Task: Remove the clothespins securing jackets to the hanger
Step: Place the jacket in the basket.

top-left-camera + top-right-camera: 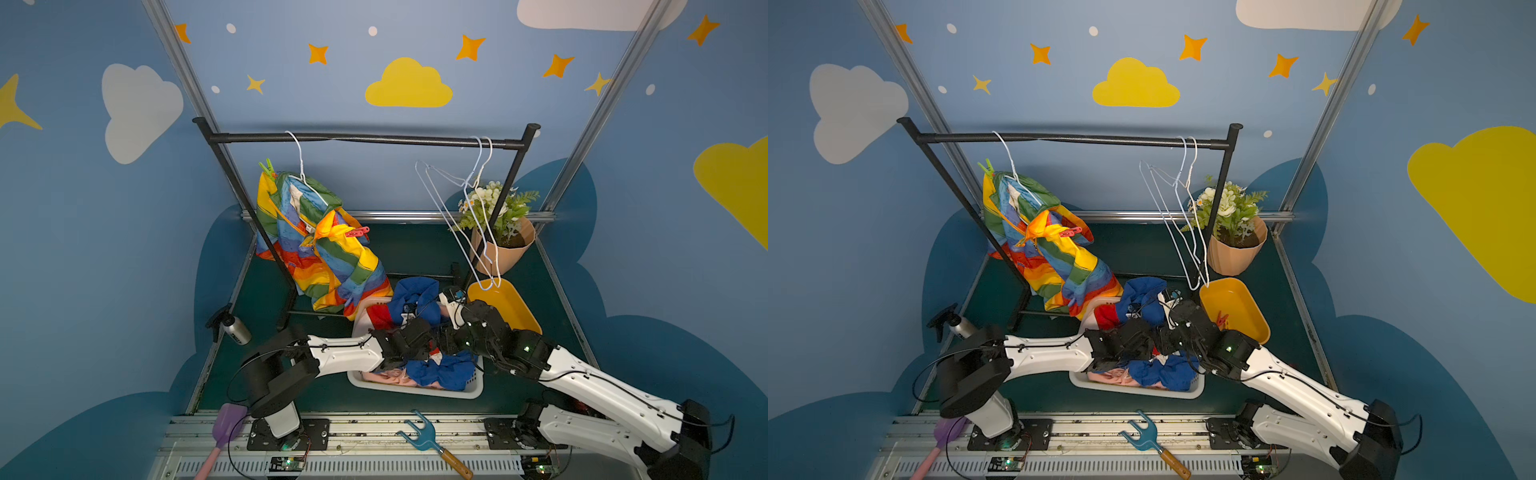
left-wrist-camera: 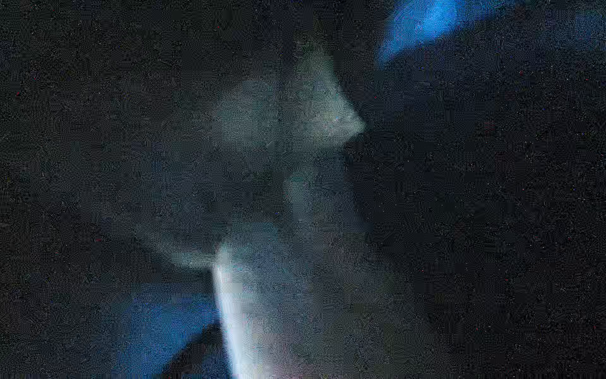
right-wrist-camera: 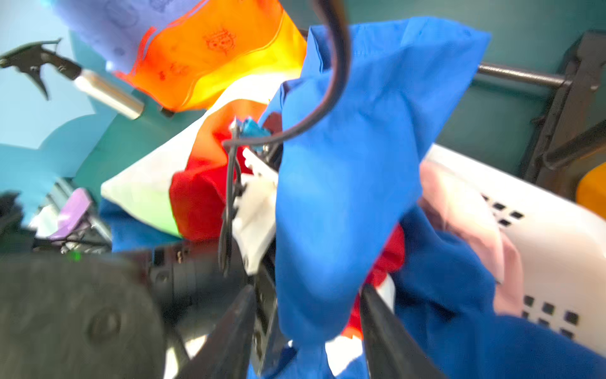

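A rainbow-striped jacket (image 1: 316, 253) hangs from a white hanger (image 1: 300, 166) on the rack. A green clothespin (image 1: 267, 167) grips its far shoulder and a pink clothespin (image 1: 357, 231) its near shoulder. The blue, red and white jacket (image 1: 415, 293) and the pink jacket (image 1: 386, 377) lie in the white basket (image 1: 415, 392). Another red clothespin (image 1: 1223, 319) lies in the yellow bin (image 1: 1237, 307). My right gripper (image 3: 306, 288) is open, a fold of the blue jacket (image 3: 344, 170) hanging between its fingers. My left arm's wrist (image 1: 405, 338) is over the basket; its gripper is buried in blue cloth, fingers hidden.
Two bare white hangers (image 1: 469, 199) hang at the right end of the black rack bar (image 1: 365, 139). A potted plant (image 1: 505, 245) stands behind the bin. A spray bottle (image 1: 232, 328) lies at the left. A purple spatula (image 1: 226, 424) and a blue fork tool (image 1: 424, 436) lie along the front rail.
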{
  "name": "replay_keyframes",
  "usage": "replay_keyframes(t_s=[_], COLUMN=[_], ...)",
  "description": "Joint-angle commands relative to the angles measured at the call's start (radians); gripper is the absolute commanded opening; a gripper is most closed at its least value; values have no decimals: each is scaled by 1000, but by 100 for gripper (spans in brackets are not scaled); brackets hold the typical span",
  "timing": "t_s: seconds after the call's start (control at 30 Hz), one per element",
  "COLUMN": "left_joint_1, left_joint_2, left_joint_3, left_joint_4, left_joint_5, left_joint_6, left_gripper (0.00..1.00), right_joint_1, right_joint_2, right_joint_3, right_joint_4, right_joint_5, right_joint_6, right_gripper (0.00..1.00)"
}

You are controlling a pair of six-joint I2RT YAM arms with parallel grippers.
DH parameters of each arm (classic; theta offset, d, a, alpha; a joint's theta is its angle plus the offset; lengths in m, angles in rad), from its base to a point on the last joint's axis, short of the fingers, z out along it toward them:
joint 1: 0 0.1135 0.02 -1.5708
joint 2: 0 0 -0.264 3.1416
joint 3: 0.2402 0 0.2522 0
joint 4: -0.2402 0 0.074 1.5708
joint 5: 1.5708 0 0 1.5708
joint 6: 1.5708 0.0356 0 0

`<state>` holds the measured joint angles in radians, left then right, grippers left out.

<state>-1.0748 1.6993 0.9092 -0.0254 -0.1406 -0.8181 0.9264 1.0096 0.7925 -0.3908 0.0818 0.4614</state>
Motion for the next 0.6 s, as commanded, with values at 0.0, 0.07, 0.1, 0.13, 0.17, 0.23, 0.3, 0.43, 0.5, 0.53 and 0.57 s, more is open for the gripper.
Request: replay_keyframes(t_s=[0.0, 0.07, 0.1, 0.13, 0.17, 0.23, 0.3, 0.43, 0.5, 0.53, 0.57], left_joint_1=[-40, -51, -53, -54, -58, -70, -91, -108, -111, -115, -121], left_joint_2=[56, 23, 11, 1, -10, -26, -42, -98, -150, -177, -214], left_joint_3=[-77, -99, -105, -110, -109, -97, -82, -96, -133, -149, -167], left_joint_4=[-111, -106, -108, -109, -117, -142, -175, -191, -190, -196, -203], left_joint_5=[116, 97, 93, 89, 83, 66, 44, 25, 12, -4, -23], left_joint_6=[13, -1, -8, -11, -16, -19, -19, -51, -83, -94, -102], left_gripper=[4, 7, 9, 10, 12, 16, 24, 40, 48, 53, 57], right_joint_1=[-15, -20, -20, -20, -20, -21, -23, -21, -22, -23, -24], right_joint_2=[37, 46, 49, 47, 47, 51, 66, 136, 191, 211, 234], right_joint_3=[4, -10, -16, -21, -27, -41, -54, -50, -55, -57, -61], right_joint_4=[47, 52, 54, 56, 61, 77, 105, 154, 188, 200, 214], right_joint_5=[-58, -79, -82, -82, -77, -75, -82, -111, -123, -123, -122], right_joint_6=[-11, 3, 4, 2, 0, 5, 12, 20, 36, 44, 50], right_gripper=[41, 40, 41, 42, 43, 46, 47, 47, 47, 46, 45])
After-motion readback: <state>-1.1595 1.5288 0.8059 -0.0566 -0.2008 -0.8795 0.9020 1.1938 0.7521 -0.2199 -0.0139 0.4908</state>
